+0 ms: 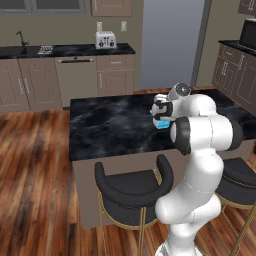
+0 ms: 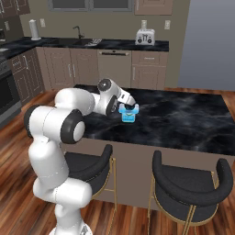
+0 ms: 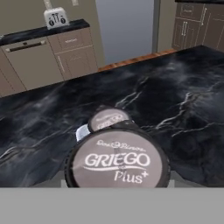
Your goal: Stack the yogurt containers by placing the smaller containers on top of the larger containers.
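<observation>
Hand view: upright small round cup (image 3: 117, 162), lid up, gripped in end effector (image 2: 130, 108) above light blue tub (image 2: 128, 115).

The glossy white, rounded robot arm (image 1: 200, 150) is built of fat tubular segments that bulge like stacked capsules. Black ring-shaped bands mark its joints (the broadest circles the big elbow). A small grey domed cap (image 1: 182, 89) tops the wrist, and the dark two-finger gripper (image 1: 161, 108) ends the arm beyond a white hand block.
</observation>
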